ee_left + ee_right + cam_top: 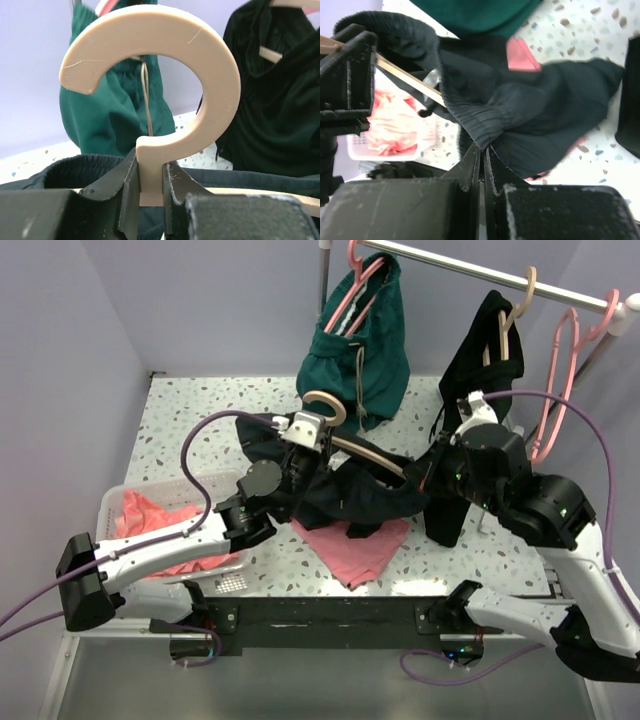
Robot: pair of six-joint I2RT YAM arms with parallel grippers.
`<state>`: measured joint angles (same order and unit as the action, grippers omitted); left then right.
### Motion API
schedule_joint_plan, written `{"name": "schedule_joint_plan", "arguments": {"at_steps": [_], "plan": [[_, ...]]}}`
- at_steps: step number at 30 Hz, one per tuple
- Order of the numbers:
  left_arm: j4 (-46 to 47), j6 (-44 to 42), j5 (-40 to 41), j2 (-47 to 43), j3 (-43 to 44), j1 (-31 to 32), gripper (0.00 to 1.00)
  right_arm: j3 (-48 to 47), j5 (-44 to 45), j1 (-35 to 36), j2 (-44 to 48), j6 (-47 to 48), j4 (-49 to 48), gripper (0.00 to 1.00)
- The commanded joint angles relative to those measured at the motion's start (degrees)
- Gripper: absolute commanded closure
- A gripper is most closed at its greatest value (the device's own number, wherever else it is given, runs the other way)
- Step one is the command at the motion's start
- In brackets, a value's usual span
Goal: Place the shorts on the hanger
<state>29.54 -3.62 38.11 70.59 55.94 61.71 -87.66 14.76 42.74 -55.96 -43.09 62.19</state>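
Note:
The beige hanger (pixel 326 406) is held above the middle of the table, hook up. My left gripper (pixel 303 443) is shut on the hanger's neck just below the hook (pixel 220 75), and its jaws (pixel 150 175) press both sides of the stem. The dark navy shorts (pixel 360 495) drape over the hanger's right arm (pixel 405 75), their ribbed waistband (pixel 75 170) bunched around the frame. My right gripper (pixel 432 468) is shut on a pinch of the shorts' waistband edge (pixel 530 110), which rises from its closed fingertips (pixel 484 150).
A pink cloth (pixel 355 550) lies on the table under the shorts. A white basket (pixel 112 502) with a coral garment stands at the left. On the rail (pixel 470 265) hang a teal garment (pixel 360 350), a black garment (pixel 480 350) and an empty pink hanger (pixel 565 380).

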Motion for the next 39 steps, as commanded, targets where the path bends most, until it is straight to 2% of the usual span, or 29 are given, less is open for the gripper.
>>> {"name": "schedule_joint_plan", "arguments": {"at_steps": [1, 5, 8, 12, 17, 22, 28, 29, 32, 33, 34, 35, 38, 39], "plan": [[-3.8, -4.4, 7.1, 2.4, 11.1, 3.6, 1.00, -11.7, -0.6, 0.1, -4.8, 3.0, -0.1, 1.00], [-13.0, -1.0, 15.5, 4.6, 18.9, 5.2, 1.00, -24.6, 1.4, 0.2, -8.5, 4.6, 1.8, 1.00], [-17.7, 0.8, 20.0, 4.1, 22.4, 5.2, 1.00, -29.5, 3.1, 0.1, -10.5, 5.9, 3.6, 1.00], [-20.5, -0.5, 25.6, 2.8, 23.6, 5.2, 1.00, -30.8, 5.3, 0.2, -11.0, 7.1, 4.6, 1.00], [-22.7, 0.5, 20.2, 2.4, 26.0, 5.4, 1.00, -32.5, 2.6, 0.2, -13.5, 7.6, 3.4, 1.00], [-23.2, -2.2, 20.5, 6.0, 31.2, 8.0, 1.00, -37.5, 0.7, 0.1, -16.5, 7.4, 4.3, 1.00], [-23.8, -0.3, 17.0, 7.8, 33.0, 10.5, 1.00, -31.8, -1.3, 0.1, -15.1, 10.9, 1.0, 0.98], [-24.7, 0.2, 16.7, 7.6, 32.7, 10.5, 1.00, -30.9, -1.8, 0.2, -14.5, 11.8, 0.7, 0.95], [-25.7, 1.6, 15.3, 6.1, 30.7, 10.5, 1.00, -25.8, -4.5, 0.1, -10.2, 15.7, -2.1, 0.73], [-25.8, 2.5, 13.8, 5.6, 30.3, 10.5, 1.00, -24.5, -5.4, 0.1, -9.0, 18.4, -3.6, 0.59], [-27.6, 2.9, 12.8, 4.4, 30.0, 10.5, 1.00, -22.1, -6.8, 0.1, -6.5, 20.0, -4.0, 0.52], [-28.9, 3.2, 10.8, 3.9, 30.0, 10.5, 1.00, -20.9, -7.9, 0.1, -5.3, 21.4, -4.3, 0.41], [-36.8, 6.9, 6.9, 2.2, 31.2, 10.5, 1.00, -15.6, -9.4, 0.2, 0.0, 27.2, -5.2, 0.26], [-38.0, 7.6, 5.8, 1.6, 30.9, 10.5, 1.00, -14.3, -9.8, 0.1, 1.1, 28.2, -5.7, 0.24]]}}
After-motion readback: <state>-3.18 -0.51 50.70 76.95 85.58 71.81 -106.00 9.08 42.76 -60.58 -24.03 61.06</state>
